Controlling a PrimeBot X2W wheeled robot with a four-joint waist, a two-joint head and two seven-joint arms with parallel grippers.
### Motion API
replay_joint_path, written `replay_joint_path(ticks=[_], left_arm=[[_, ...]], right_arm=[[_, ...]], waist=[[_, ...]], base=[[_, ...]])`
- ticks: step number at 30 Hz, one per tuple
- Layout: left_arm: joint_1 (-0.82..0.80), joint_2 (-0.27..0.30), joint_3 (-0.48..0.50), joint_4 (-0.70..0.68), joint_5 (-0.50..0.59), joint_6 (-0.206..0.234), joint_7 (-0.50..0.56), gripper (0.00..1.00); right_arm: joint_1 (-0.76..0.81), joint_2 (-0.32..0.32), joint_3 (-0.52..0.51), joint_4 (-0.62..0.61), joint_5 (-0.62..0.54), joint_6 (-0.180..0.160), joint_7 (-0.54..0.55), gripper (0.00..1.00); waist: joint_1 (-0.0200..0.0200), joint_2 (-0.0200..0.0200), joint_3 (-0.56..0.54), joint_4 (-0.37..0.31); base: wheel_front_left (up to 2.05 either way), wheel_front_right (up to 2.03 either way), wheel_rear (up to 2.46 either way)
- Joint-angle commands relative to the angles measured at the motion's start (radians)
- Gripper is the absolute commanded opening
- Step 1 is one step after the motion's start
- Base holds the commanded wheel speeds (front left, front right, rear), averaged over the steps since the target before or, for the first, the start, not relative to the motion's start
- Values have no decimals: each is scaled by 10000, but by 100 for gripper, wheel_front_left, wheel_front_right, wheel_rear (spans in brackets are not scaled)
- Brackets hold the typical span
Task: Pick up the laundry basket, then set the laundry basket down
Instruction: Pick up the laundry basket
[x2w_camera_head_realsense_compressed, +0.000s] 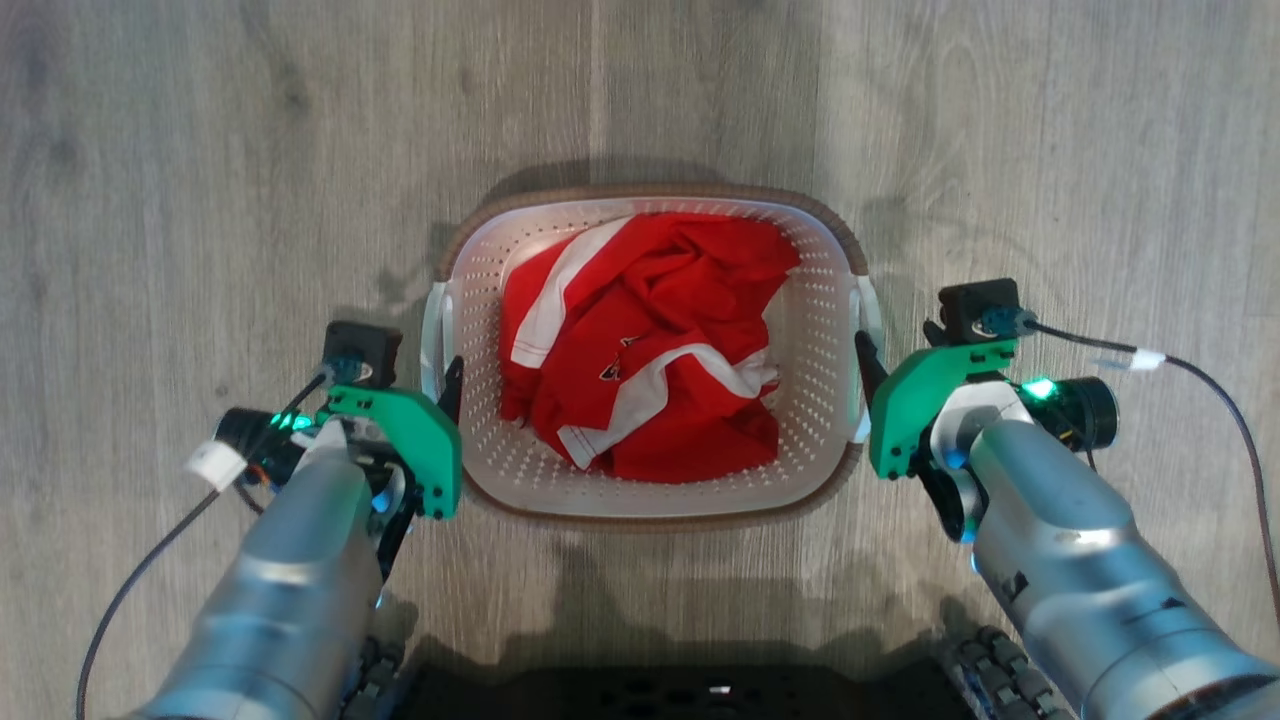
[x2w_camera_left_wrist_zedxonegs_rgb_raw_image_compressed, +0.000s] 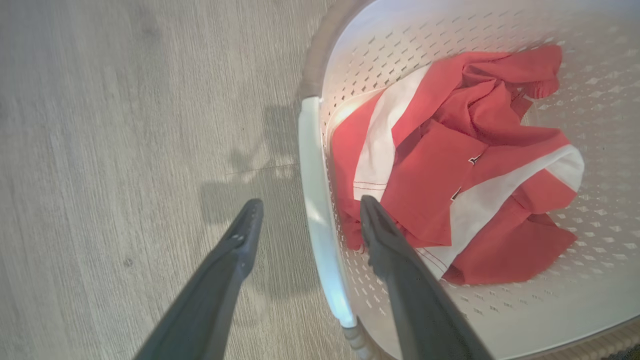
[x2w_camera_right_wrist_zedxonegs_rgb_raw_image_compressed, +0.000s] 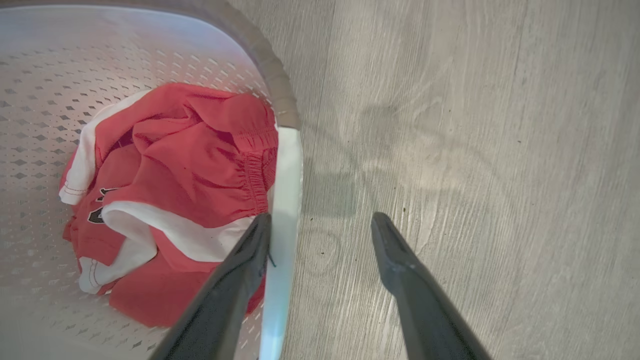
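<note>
- The laundry basket (x2w_camera_head_realsense_compressed: 820, 330) sits on the wood-look floor (x2w_camera_head_realsense_compressed: 200, 150) between the two grippers, its short sides facing them. A crumpled red and white garment (x2w_camera_head_realsense_compressed: 650, 350) lies inside.
- The left gripper (x2w_camera_left_wrist_zedxonegs_rgb_raw_image_compressed: 311, 202) is spread wide and grips nothing. The left handle (x2w_camera_left_wrist_zedxonegs_rgb_raw_image_compressed: 312, 150) runs between its fingers, one finger over bare floor and the other over the garment.
- The right gripper (x2w_camera_right_wrist_zedxonegs_rgb_raw_image_compressed: 322, 217) is also spread wide and empty. The right handle (x2w_camera_right_wrist_zedxonegs_rgb_raw_image_compressed: 285, 175) lies just beside its inner finger, and its outer finger is over the floor; I cannot tell whether anything touches.
- The basket likely handles light: thin perforated plastic with a single garment in it.
- The shell looks stiff, though the walls may flex under a one-sided pull.
- The white handles look like the best hold, one in each gripper, closed evenly so the basket stays level.
- Their smooth plastic may slip in narrow fingers, so a firm squeeze seems wise.
</note>
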Motion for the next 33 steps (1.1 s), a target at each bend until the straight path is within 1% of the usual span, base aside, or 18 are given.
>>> replay_joint_path(ticks=[1,8,13,22,24,31,33], left_arm=[[-53,228,9,15,-212,-59,62,100],[-381,227,-1105,-150,-1387,-60,598,100],[-763,226,-1512,103,-1871,-60,767,100],[-1087,266,-2077,351,-2374,-61,1025,100],[-1172,284,-2339,394,-2471,-61,1072,100],[-1292,286,-2800,443,-2744,-61,1129,100],[-1338,285,-2790,465,-2963,-61,1138,100]], right_arm=[[174,132,274,-11,134,69,37,100],[-146,132,733,225,616,69,75,100],[-378,132,1069,280,896,69,76,100],[-634,132,1698,192,1354,69,226,100],[-720,132,1926,237,1438,69,278,100],[-849,132,2125,393,1671,69,253,100],[-912,132,2179,437,1727,69,174,100]], waist=[[0,0,116,14],[0,0,498,24],[0,0,795,-8],[0,0,1176,-53],[0,0,1291,-48],[0,0,1499,-22],[0,0,1553,-12]], base=[[0,0,0],[0,0,0],[0,0,0],[0,0,0],[0,0,0],[0,0,0],[0,0,0]])
